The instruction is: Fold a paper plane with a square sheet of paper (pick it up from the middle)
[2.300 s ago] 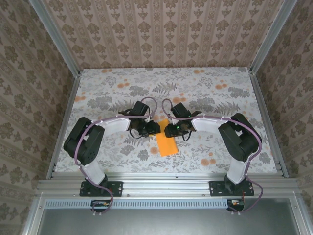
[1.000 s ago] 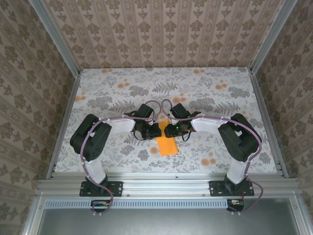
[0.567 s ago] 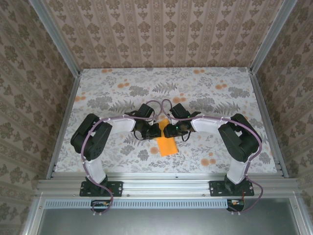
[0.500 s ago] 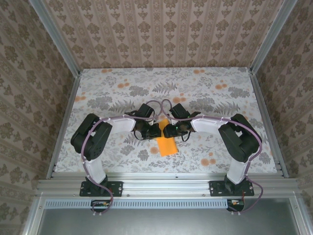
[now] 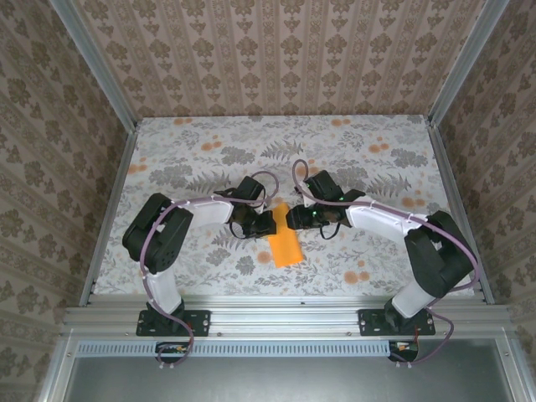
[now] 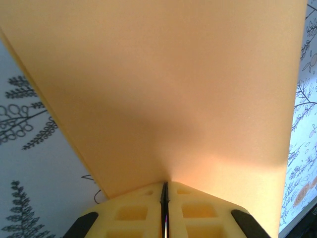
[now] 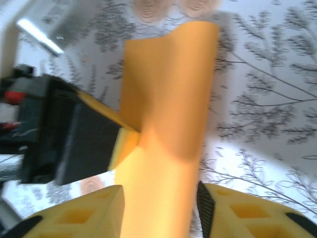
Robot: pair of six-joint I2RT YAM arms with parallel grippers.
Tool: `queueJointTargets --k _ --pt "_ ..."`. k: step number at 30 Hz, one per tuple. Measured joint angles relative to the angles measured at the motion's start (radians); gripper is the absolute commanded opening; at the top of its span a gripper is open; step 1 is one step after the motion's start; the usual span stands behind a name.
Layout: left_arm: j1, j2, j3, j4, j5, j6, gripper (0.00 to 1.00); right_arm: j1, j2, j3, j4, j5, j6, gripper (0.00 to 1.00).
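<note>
Floral-print counter point(image 5: 209, 151), boxed on three sides by brown damask-papered walls point(image 5: 276, 50); aluminium rail point(image 5: 285, 316) along the near edge.

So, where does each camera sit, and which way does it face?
Top external: above and behind the arms, looking down at the table; both arms show.
Left wrist: on the left arm, looking along the left jaws, shut on the paper.
Right wrist: on the right arm, looking past the right jaws, parted, at the paper.
Shared: both wrist views see the paper.
</note>
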Motion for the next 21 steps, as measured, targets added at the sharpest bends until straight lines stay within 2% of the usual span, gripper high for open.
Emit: queueJointTargets --k 3,8,21 --pt "0.0 0.002 0.0 0.0 0.001 0.0 0.1 0.0 0.007 -0.008 0.046 -0.077 0.037 0.27" --pt "0.0 0.002 0.0 0.001 0.001 0.0 0.1 0.0 0.068 -0.008 0.094 -0.152 0.07 0.19" --pt "0.0 0.002 0.0 0.002 0.002 0.0 0.1 -0.042 0.18 -0.007 0.102 -0.179 0.05 0.14"
